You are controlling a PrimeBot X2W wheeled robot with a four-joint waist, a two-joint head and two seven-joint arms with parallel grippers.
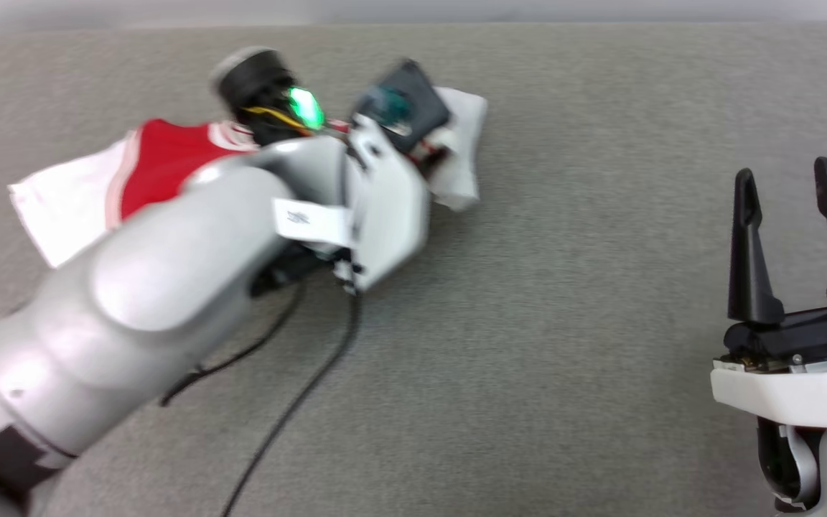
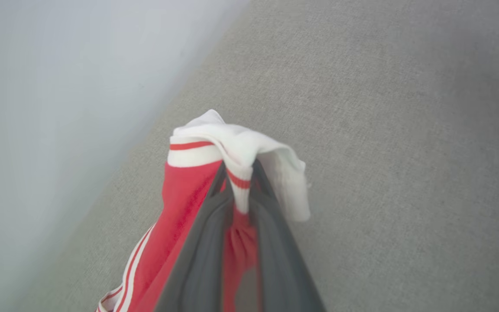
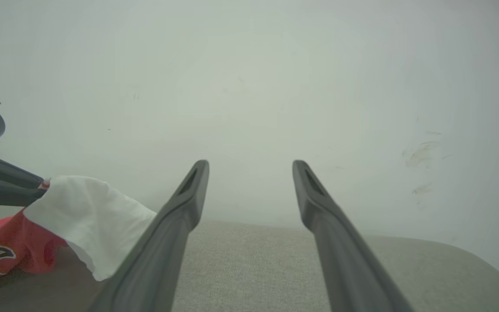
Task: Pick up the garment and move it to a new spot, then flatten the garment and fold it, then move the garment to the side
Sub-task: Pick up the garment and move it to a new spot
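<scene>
Left fingers [image 2: 208, 234] clamped on the garment [image 2: 180, 203], pinching striped trim and a white sleeve fold near the tips. Garment is bunched, hanging from that pinch over the grey table [image 1: 528, 323], the rest trailing down. Right fingers [image 1: 747, 244] spread apart, empty, well to the garment's right. Risk: the pinch looks shallow, so cloth could slip out mid-carry. The trailing part may drag and twist, making flattening harder.

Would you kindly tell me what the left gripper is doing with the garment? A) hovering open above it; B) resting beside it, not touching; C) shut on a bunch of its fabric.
C: the left wrist view shows the left gripper closed on the garment, with fabric pinched between its fingers.
</scene>
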